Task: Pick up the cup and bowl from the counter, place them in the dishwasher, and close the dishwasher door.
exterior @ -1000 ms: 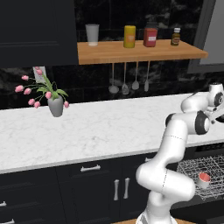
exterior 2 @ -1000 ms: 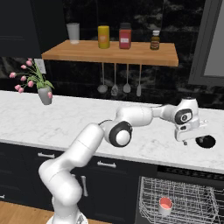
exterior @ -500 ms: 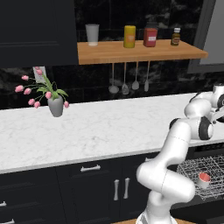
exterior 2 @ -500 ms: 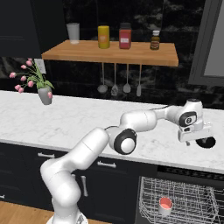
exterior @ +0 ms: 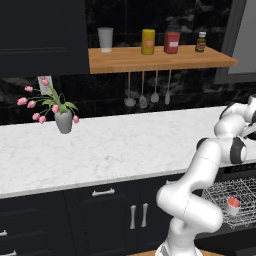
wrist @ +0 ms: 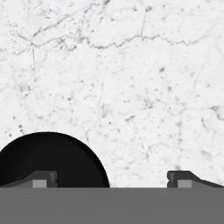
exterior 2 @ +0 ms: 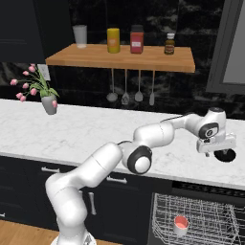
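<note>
Overhead, the gripper [wrist: 112, 179] hangs spread wide above the black bowl [wrist: 50, 159] on the counter [wrist: 131, 78]; no writing reads.

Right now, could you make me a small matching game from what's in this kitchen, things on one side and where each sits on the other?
Things:
1. red cup
2. black bowl
3. tulip vase
4. yellow jar

Places:
A. on the wooden shelf
B. in the dishwasher rack
C. on the counter, under the gripper
D. on the counter, far left

Pairs: 1-B, 2-C, 3-D, 4-A

arm outstretched, jaws spread wide
</note>
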Available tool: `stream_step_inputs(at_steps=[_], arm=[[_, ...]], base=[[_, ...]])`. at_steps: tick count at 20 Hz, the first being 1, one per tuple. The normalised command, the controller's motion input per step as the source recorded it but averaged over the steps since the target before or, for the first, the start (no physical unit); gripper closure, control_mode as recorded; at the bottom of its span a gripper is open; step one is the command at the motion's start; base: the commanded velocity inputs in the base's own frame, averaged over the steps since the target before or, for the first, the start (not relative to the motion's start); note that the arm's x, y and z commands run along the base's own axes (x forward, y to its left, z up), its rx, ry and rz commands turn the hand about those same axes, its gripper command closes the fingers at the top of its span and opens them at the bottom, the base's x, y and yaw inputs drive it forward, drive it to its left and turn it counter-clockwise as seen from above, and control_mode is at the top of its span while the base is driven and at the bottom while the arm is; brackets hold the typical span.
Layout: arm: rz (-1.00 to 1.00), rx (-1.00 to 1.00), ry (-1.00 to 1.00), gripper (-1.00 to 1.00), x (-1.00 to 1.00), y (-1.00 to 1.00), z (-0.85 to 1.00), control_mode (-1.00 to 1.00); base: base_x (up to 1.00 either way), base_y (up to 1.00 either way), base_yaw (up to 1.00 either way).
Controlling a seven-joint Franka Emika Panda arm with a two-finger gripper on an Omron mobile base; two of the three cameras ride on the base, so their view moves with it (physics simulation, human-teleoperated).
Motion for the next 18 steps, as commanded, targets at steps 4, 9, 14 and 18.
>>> stream_step_inputs(at_steps=[4, 9, 14, 18], arm=[[0.00, -0.03, -0.07, -1.00, 0.08, 0.00, -0.04, -1.00], [0.00, -0.07, -0.04, -1.00, 0.13, 0.00, -0.14, -1.00], [0.00, -0.07, 0.00, -1.00, 0.15, -0.03, -0.23, -1.00], [0.00, 0.00, 0.01, -1.00, 0.01, -0.12, -0.16, -1.00]], base=[[0.00, 0.00, 0.00], [0.00, 0.00, 0.00], [0.00, 0.00, 0.00], [0.00, 0.00, 0.00]])
